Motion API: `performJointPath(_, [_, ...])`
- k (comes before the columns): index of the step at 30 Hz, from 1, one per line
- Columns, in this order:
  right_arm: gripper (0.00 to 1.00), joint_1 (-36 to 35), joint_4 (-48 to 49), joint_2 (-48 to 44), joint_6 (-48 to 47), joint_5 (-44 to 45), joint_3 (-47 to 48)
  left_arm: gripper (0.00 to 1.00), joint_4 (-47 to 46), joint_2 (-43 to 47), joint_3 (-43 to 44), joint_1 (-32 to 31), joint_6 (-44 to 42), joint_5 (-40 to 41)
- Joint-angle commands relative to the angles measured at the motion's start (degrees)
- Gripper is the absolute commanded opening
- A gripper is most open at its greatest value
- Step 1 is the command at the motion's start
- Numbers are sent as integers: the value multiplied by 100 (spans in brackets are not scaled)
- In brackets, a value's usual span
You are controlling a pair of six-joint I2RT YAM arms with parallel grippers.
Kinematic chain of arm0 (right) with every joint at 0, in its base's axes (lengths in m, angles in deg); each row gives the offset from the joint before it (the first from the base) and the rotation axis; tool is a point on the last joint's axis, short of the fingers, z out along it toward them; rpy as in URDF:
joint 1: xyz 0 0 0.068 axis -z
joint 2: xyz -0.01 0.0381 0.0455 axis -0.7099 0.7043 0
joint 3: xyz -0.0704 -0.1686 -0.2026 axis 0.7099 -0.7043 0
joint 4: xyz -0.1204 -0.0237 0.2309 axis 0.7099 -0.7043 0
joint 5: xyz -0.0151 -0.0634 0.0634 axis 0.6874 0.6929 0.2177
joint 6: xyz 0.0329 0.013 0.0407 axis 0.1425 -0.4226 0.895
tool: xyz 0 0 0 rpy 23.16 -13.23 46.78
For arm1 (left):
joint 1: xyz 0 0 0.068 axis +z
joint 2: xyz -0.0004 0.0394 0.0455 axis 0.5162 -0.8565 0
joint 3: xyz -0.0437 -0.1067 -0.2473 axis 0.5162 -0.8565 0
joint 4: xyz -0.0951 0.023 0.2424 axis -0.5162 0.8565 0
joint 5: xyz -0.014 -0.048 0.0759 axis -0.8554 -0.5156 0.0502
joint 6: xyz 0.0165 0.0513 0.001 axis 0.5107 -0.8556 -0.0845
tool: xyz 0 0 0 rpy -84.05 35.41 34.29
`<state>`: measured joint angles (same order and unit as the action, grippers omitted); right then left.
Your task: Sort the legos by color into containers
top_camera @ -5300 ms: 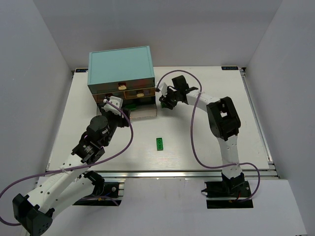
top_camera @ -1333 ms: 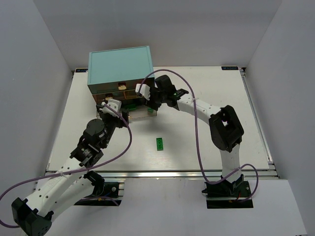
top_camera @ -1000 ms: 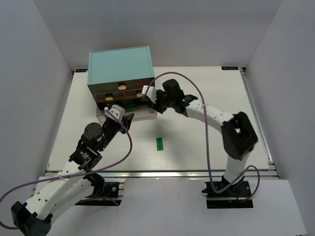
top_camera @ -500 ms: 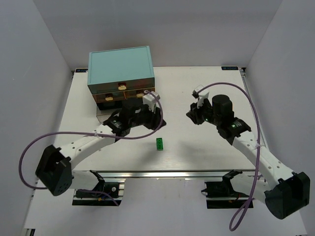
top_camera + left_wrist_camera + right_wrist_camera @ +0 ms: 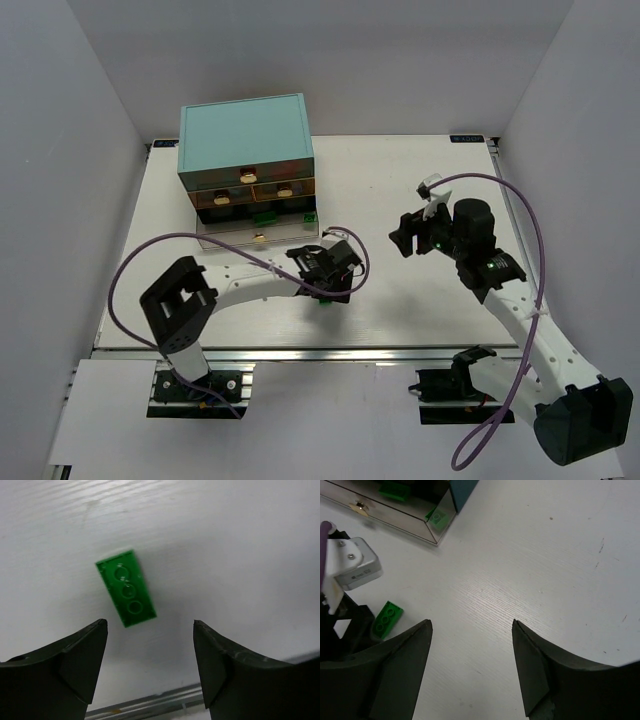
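A green lego (image 5: pixel 126 595) lies flat on the white table, just ahead of my left gripper (image 5: pixel 149 625), which hangs open above it with nothing between its fingers. From above, that gripper (image 5: pixel 332 283) covers most of the lego (image 5: pixel 324 299). My right gripper (image 5: pixel 471 623) is open and empty over bare table at the right (image 5: pixel 403 240), and the same lego (image 5: pixel 387 619) shows at its left. The bottom container (image 5: pixel 258 232) of the teal cabinet (image 5: pixel 245 135) is pulled out, with green legos (image 5: pixel 438 517) inside. The upper containers (image 5: pixel 248 178) are pushed in.
The cabinet stands at the back left of the table. The left arm's white camera mount (image 5: pixel 352 570) sits between the open drawer and the green lego. The table's metal front rail (image 5: pixel 330 347) runs just below the left gripper.
The left arm has swung right from the drawer to above the green lego. The right arm has drawn back from the cabinet to the right, and its jaws have opened.
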<state>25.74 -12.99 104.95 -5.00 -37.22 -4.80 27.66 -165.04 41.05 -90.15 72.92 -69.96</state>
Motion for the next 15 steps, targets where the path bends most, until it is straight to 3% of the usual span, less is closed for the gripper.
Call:
performJointPath(1, [71,68,163,-156,63,-44,-43,80,893,-279,552,-114,984,1258])
performJointPath(6, [72,94,215,-358,37,9,-105,81,1440,-1088,1255,-325,1380,1672])
performJointPath(15, [71,129,303,-482,-16,79,-184,77,1300,-1335,1099,-325,1582,1892])
